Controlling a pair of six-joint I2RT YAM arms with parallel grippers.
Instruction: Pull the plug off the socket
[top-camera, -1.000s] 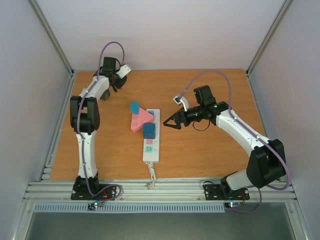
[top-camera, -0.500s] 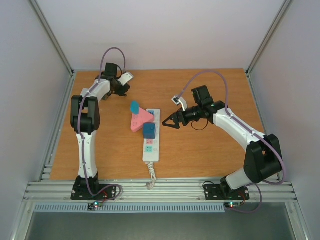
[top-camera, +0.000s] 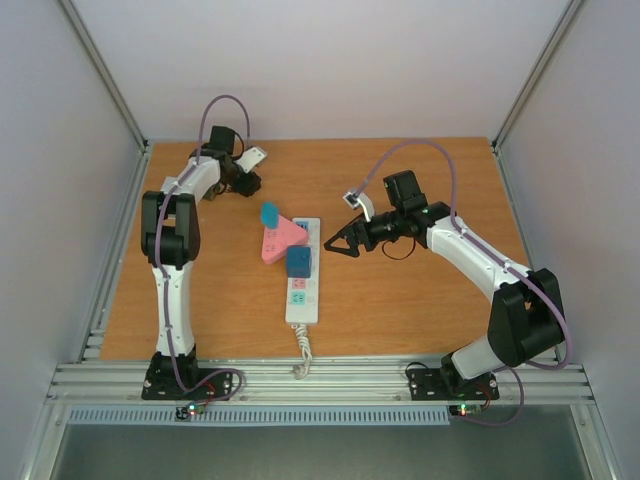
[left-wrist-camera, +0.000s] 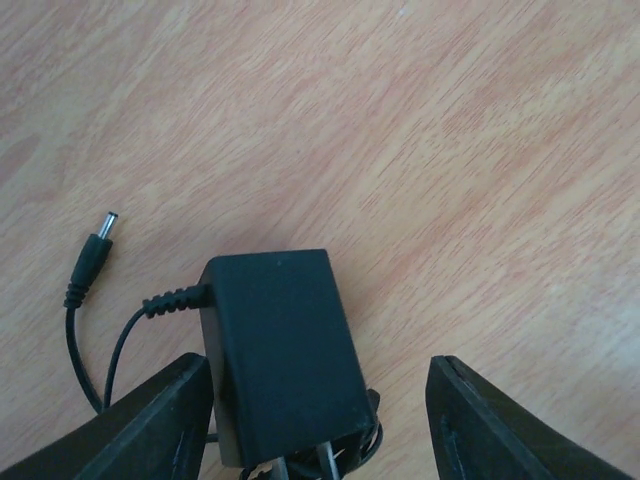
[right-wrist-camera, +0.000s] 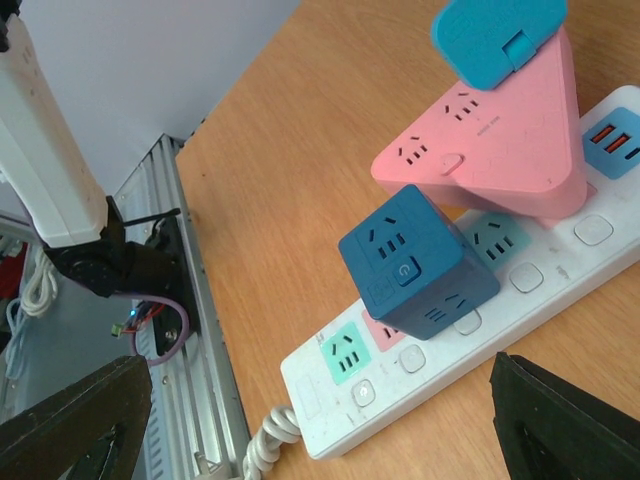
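**A:** Where is the socket sitting?

**B:** It is lying lengthwise in the middle of the counter, between the two arms. Its coiled cord is pointing toward the near edge.

**A:** Is anything sitting in it?

**B:** Yes. A blue cube adapter is standing in it partway along. A pink triangular adapter is sitting just beside that, on the side away from the cord. A teal plug is riding on top of the pink one, at its far corner.

**A:** What are the right fingers doing?

**B:** They are standing wide apart and gripping nothing. From overhead they are sitting just to the right of the socket's far end, pointing at the adapters.

**A:** And the left fingers?

**B:** They are at the far left of the counter, well apart from the socket. They are spread, with a black plug lying on the wood between them. One finger is sitting right against the plug's side, while the other is standing clear of it. Its thin cable is curling off to one side, ending in a barrel jack that is resting on the counter.
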